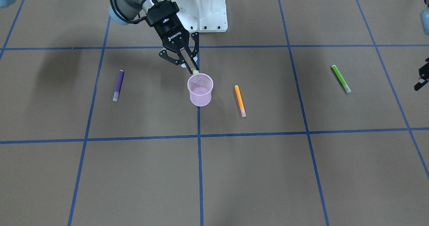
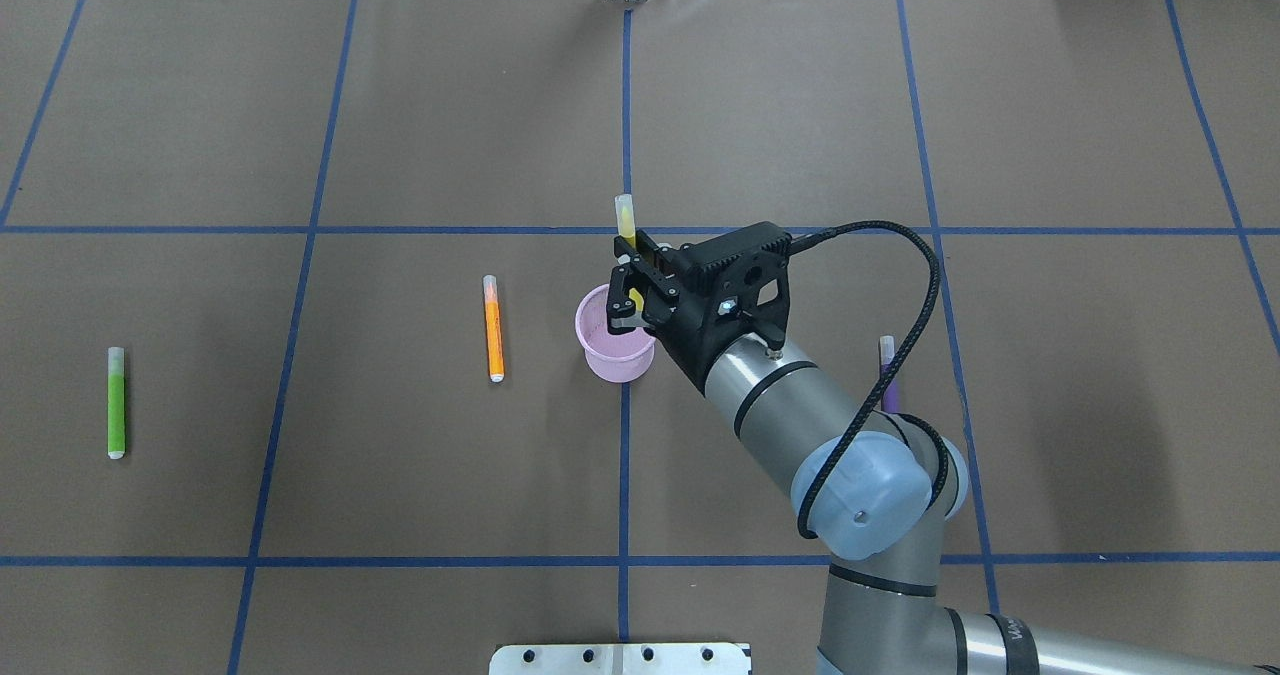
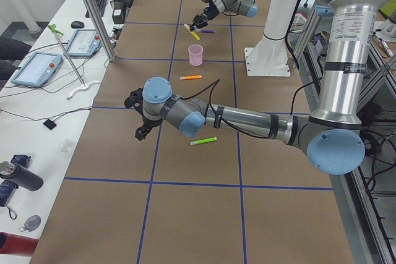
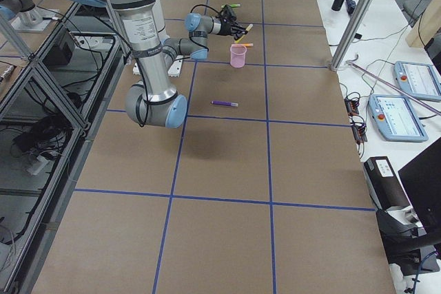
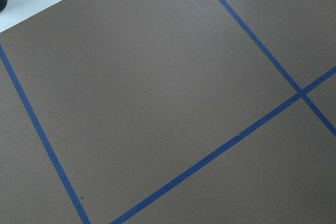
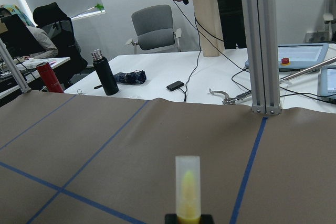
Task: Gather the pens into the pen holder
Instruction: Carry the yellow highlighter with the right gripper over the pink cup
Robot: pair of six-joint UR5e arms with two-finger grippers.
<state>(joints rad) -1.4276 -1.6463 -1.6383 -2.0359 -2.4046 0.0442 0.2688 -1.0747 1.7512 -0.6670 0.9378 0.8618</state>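
My right gripper (image 1: 190,67) is shut on the yellow pen (image 2: 625,219), which is tilted with its pale cap up, right over the back rim of the pink mesh pen holder (image 1: 200,89). The right wrist view shows the cap end (image 6: 187,187). In the overhead view the gripper (image 2: 629,285) hangs over the holder (image 2: 612,347). The orange pen (image 1: 240,100), the purple pen (image 1: 118,85) and the green pen (image 1: 341,78) lie flat on the table. My left gripper (image 1: 421,80) is cut off by the view's edge, beyond the green pen; it looks open and empty.
The white robot base (image 1: 201,8) stands just behind the holder. Blue tape lines cross the brown table cover. The purple pen (image 2: 888,373) is partly hidden by my right arm's cable. The left wrist view shows mostly bare cover and tape.
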